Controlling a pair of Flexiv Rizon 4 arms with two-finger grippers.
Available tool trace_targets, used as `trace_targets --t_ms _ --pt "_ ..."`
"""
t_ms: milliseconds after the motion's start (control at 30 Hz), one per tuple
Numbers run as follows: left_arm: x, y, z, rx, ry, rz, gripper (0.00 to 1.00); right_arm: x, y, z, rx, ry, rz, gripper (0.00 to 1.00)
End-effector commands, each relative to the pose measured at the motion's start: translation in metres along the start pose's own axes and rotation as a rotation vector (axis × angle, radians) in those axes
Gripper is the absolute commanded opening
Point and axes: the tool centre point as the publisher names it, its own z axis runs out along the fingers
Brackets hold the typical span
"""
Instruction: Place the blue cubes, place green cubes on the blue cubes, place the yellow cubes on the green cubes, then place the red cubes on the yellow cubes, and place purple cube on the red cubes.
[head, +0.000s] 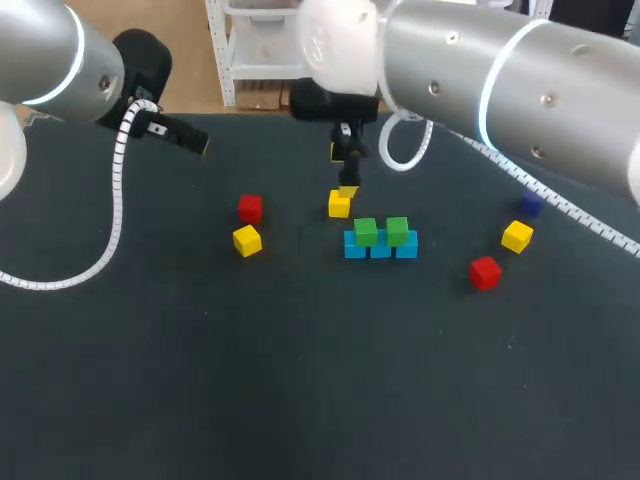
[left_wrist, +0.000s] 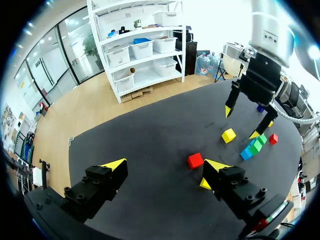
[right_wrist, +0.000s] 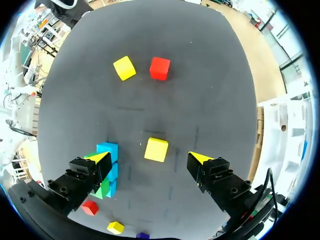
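Table (head: 300, 380): matte black, faintly grainy. Cubes are smooth-faced with crisp edges.

Blue cubes (head: 380, 247) sit in a touching row at centre, with two green cubes (head: 365, 232) on top. One yellow cube (head: 339, 204) lies just far-left of the row. Red cube (head: 250, 208) and a second yellow (head: 247, 240) lie further left. Purple cube (head: 531, 205) lies far right.

Your right gripper (left_wrist: 241, 122) points down over the nearest yellow cube, fingers wide to either side of it, not touching.

Your left gripper (left_wrist: 165, 165) hangs tilted at far left, fingers wide, holding nothing.

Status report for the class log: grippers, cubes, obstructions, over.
Left gripper open, empty. Right gripper open over yellow cube. Green cubes on blue cubes. Nothing blocking.
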Motion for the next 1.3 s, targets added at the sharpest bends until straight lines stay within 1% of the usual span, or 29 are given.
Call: trace_targets --t_ms 33,200,467,600,700,867,1100,1300 --pt "0.000 0.000 0.000 0.000 0.000 0.000 1.00 0.002 0.004 0.003 0.006 -0.001 0.019 1.00" --pt "0.000 0.000 0.000 0.000 0.000 0.000 1.00 0.001 0.010 0.008 0.006 0.006 0.030 1.00" --pt "0.000 0.000 0.000 0.000 0.000 0.000 1.00 0.004 0.011 0.013 0.003 0.005 0.048 1.00" --pt "0.000 0.000 0.000 0.000 0.000 0.000 1.00 0.010 0.009 0.000 0.049 -0.012 0.060 1.00" --pt "0.000 0.000 0.000 0.000 0.000 0.000 1.00 0.018 0.007 -0.012 0.073 -0.017 0.072 1.00" --pt "0.000 0.000 0.000 0.000 0.000 0.000 1.00 0.040 0.010 -0.032 0.102 -0.026 0.101 1.00" --pt "0.000 0.000 0.000 0.000 0.000 0.000 1.00 0.071 0.026 -0.051 0.145 -0.030 0.132 1.00" --pt "0.000 0.000 0.000 0.000 0.000 0.000 1.00 0.090 0.042 -0.063 0.180 -0.034 0.136 1.00"
